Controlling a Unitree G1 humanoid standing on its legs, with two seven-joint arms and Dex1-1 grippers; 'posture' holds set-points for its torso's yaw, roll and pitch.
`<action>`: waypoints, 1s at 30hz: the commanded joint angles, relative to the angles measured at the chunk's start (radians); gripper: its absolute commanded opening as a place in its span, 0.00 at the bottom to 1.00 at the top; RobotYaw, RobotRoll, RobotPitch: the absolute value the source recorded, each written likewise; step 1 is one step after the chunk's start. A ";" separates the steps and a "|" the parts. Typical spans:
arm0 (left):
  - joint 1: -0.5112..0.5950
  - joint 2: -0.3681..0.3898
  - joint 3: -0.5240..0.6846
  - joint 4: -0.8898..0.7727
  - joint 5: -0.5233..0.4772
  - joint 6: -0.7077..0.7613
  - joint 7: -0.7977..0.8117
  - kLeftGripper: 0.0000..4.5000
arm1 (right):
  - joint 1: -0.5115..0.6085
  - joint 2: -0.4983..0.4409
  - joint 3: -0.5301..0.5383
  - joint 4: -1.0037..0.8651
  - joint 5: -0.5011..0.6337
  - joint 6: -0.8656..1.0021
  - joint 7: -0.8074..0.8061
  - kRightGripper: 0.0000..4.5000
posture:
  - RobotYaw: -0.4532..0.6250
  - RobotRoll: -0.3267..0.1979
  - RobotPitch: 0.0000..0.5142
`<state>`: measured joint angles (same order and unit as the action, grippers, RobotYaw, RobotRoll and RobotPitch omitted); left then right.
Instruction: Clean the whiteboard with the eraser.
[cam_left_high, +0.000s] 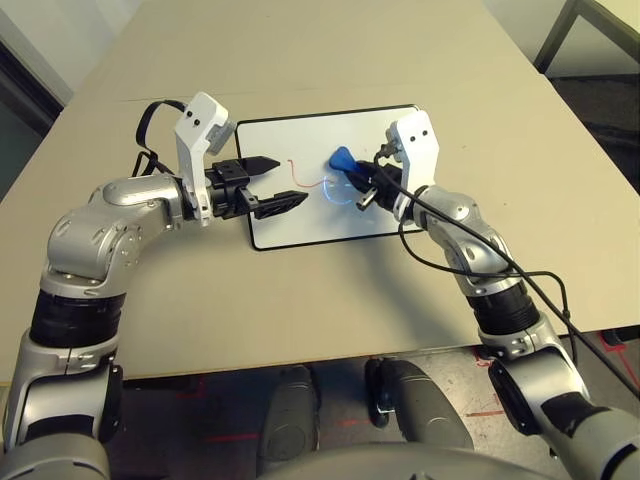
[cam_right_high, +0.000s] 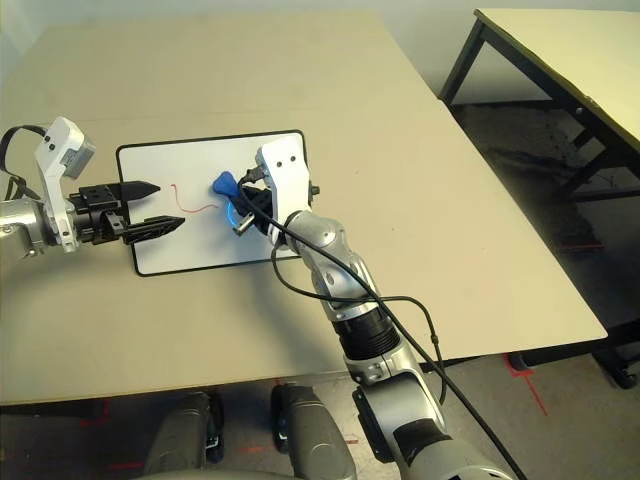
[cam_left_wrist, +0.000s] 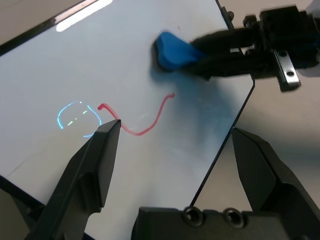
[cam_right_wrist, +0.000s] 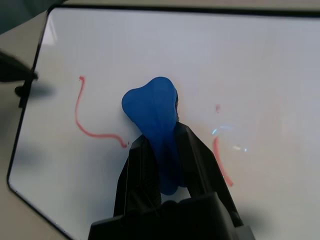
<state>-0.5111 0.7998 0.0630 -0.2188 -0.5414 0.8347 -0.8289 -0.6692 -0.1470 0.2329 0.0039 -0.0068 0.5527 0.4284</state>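
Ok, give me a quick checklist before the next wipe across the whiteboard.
1. Eraser gripped in right claw: ok.
2. Eraser over the whiteboard: ok; actual contact: cannot tell.
3. Red squiggle left to wipe: not ok, not yet erased.
4. Second red mark near the glare: not ok, not yet erased.
5. Left claw open over the board's edge, clear of the eraser: ok.

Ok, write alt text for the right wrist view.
The right gripper holds the blue eraser against the whiteboard, its two black fingers closed on it. A curved red line remains on one side of the eraser and a short red stroke on the other, beside a faint bluish glare.
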 joint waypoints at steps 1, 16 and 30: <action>0.013 0.003 -0.005 -0.007 0.003 0.008 -0.001 1.00 | -0.030 0.004 -0.052 0.050 -0.004 -0.027 -0.049 0.14 | 0.36 0.62 0.33; 0.017 0.002 -0.006 -0.007 0.001 0.009 -0.004 1.00 | 0.103 -0.010 0.040 0.032 0.005 0.061 0.033 0.14 | 0.36 0.62 0.34; 0.009 -0.001 -0.016 -0.002 0.004 0.007 -0.007 1.00 | 0.031 -0.031 -0.094 0.138 -0.023 -0.057 -0.116 0.14 | 0.35 0.62 0.34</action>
<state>-0.5040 0.7998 0.0626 -0.2189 -0.5418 0.8347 -0.8309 -0.6529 -0.1716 0.1577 0.0858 -0.0104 0.4755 0.3434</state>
